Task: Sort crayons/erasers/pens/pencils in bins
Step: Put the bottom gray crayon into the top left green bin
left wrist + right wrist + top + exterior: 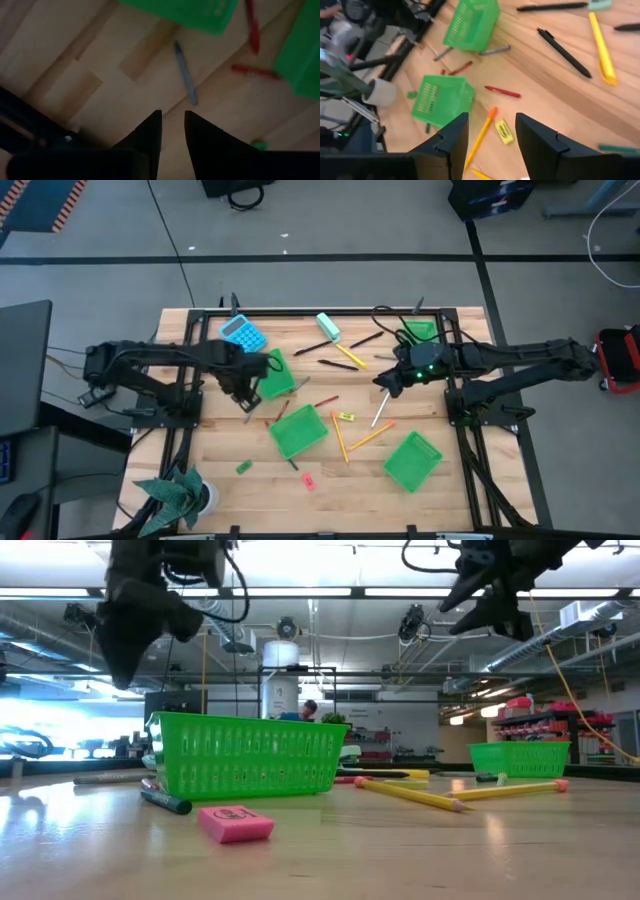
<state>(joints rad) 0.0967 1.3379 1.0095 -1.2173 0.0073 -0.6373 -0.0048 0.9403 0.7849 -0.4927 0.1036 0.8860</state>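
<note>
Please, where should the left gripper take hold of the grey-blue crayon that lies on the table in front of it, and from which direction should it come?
Probably at the middle of the grey-blue crayon, coming straight down from above. It lies flat on bare wood, apart from the green bin and the red crayons, so both long sides are free. The left gripper hangs above it, fingers slightly parted; turn them to close across the thin width, not along its length.

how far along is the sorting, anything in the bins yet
Barely started. No item shows inside any bin. Both grippers are empty and open: the left gripper hovers over a grey crayon, the right gripper over a white pen. Pens, erasers and crayons still lie scattered on the table.
</note>
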